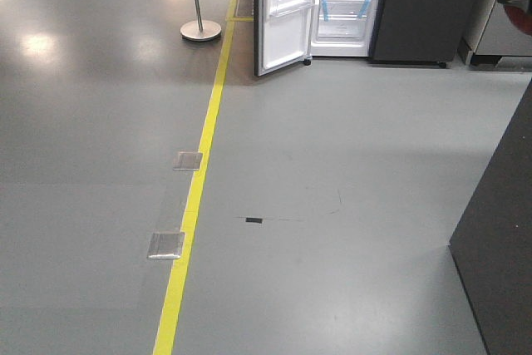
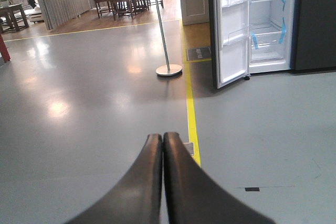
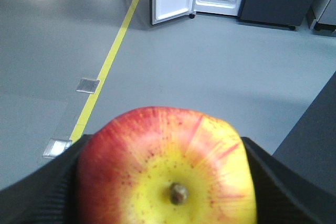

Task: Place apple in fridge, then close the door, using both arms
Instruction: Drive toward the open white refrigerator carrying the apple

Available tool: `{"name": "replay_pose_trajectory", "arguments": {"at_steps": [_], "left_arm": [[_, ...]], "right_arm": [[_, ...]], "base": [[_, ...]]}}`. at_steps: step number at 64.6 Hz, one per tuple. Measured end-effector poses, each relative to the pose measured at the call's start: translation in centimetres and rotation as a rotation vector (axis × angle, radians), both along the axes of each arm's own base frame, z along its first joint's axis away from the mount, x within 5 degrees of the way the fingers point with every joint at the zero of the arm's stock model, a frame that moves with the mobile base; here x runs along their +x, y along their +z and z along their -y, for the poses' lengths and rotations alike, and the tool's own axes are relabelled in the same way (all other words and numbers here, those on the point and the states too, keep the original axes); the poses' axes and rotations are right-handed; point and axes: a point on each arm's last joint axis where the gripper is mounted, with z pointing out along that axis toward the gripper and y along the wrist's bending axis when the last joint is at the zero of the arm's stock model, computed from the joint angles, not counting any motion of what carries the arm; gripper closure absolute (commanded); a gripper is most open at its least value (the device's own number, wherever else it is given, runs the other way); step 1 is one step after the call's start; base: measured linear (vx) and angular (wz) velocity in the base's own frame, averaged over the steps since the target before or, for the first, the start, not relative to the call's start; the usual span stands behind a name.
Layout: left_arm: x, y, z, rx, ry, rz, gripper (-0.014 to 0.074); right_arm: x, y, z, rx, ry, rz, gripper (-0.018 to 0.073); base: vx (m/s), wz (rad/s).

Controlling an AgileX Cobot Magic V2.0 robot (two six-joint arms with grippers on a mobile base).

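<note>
My right gripper point(image 3: 164, 192) pinched the apple point(image 3: 165, 156) between its two dark fingers, stem end facing the wrist camera, while the left gripper point(image 2: 163, 142) hung with its fingers pressed together on nothing. The fridge point(image 1: 345, 14) stood well off across the grey floor, its door point(image 1: 287, 31) swung open near the yellow floor line point(image 1: 199, 180).

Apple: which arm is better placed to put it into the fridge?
Right. The right fingers grip the apple; the left fingers are shut and empty. The fridge stands open, but far across the floor.
</note>
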Motion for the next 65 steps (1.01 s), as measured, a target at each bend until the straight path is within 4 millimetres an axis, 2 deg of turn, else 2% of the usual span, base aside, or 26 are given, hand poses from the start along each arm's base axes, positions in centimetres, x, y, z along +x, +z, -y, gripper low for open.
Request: {"name": "replay_pose_trajectory", "arguments": {"at_steps": [65], "left_arm": [[0.00,0.00,0.00,0.000,0.000,0.000,0.0603]], "right_arm": [[0.00,0.00,0.00,0.000,0.000,0.000,0.0410]], "base": [[0.16,-0.03]]}}
